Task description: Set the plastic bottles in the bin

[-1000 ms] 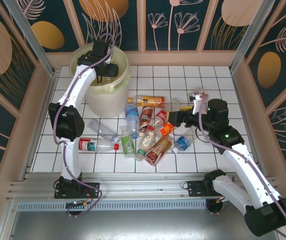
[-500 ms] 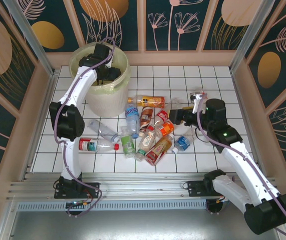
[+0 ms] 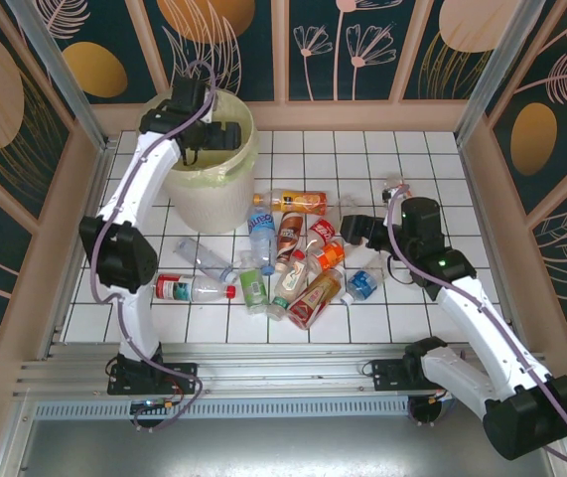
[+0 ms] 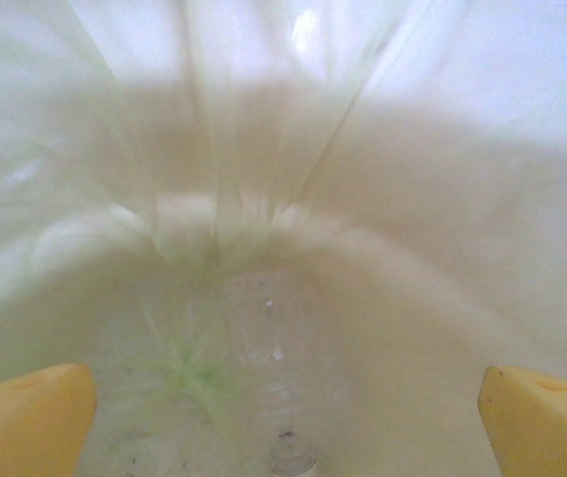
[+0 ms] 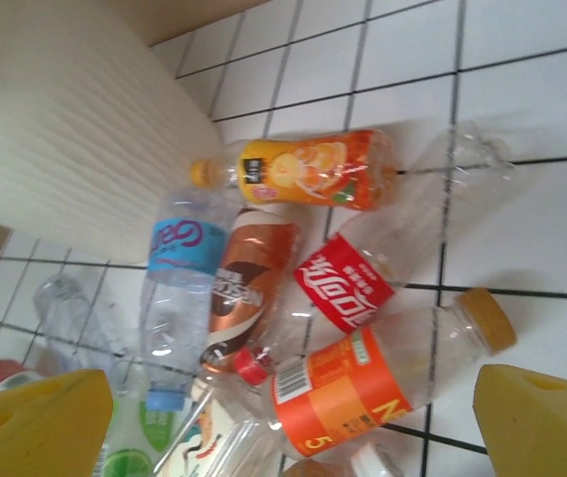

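Hovering in the mouth of the bin (image 3: 204, 204), the left gripper (image 4: 283, 407) is shown with its fingers spread wide and nothing between them. A clear bottle (image 4: 268, 348) lies under it on the liner at the bottom of the bin. The other bottles (image 3: 298, 263) are heaped on the tiled surface (image 3: 412, 169) just beside the bin, toward the right arm. Over the side of that heap farthest from the bin, the right gripper (image 5: 291, 417) is held wide open and empty, with an orange-labelled bottle (image 5: 362, 378) beneath it.

The step in hand is judged to be the next pick from the heap. That bottle's length runs nearly in line with the gap between the fingers, so the wrist is best turned until the body is crossed rather than followed. The grip should be taken mid-label, where the plastic is stiffest, and the red-labelled neighbour touching it should be kept out of the closing fingers. Thin empty plastic is expected to dent and slip, so a gentle squeeze is advised. The bottle should be carried well above the bin's rim and let go over the bin's middle, clear of the liner.
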Action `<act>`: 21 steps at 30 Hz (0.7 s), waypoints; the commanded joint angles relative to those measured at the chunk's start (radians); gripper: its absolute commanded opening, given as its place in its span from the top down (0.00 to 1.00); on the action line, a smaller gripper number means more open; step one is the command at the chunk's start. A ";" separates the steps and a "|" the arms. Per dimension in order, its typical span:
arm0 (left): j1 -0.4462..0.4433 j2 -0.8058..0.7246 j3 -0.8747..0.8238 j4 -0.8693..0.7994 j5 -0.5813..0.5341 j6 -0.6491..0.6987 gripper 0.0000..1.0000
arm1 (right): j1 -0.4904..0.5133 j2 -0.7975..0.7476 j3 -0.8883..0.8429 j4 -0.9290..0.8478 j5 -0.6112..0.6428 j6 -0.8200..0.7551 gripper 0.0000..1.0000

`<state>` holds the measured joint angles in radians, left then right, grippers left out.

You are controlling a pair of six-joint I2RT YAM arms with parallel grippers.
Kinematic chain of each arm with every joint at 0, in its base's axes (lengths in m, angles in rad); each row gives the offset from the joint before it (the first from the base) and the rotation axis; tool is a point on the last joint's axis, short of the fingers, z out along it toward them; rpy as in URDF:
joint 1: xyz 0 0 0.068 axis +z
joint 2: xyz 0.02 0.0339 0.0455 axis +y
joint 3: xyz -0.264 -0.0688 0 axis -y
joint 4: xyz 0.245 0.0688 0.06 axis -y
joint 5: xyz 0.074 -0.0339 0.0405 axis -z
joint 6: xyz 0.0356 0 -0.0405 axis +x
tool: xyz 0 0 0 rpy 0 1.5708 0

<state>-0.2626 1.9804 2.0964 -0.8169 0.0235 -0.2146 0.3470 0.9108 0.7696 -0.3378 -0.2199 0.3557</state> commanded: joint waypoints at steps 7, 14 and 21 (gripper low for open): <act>0.004 -0.356 -0.292 0.309 0.125 -0.027 0.01 | -0.002 -0.038 -0.061 -0.105 0.230 0.168 0.04; -0.009 -0.642 -0.663 0.603 0.363 -0.101 0.01 | -0.010 -0.071 -0.118 -0.176 0.357 0.323 0.01; -0.186 -0.829 -0.900 0.723 0.417 -0.143 0.01 | -0.014 -0.068 -0.208 -0.170 0.375 0.414 0.01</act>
<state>-0.3901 1.1950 1.2545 -0.2100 0.3706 -0.3210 0.3393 0.8448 0.5930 -0.4816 0.1146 0.7029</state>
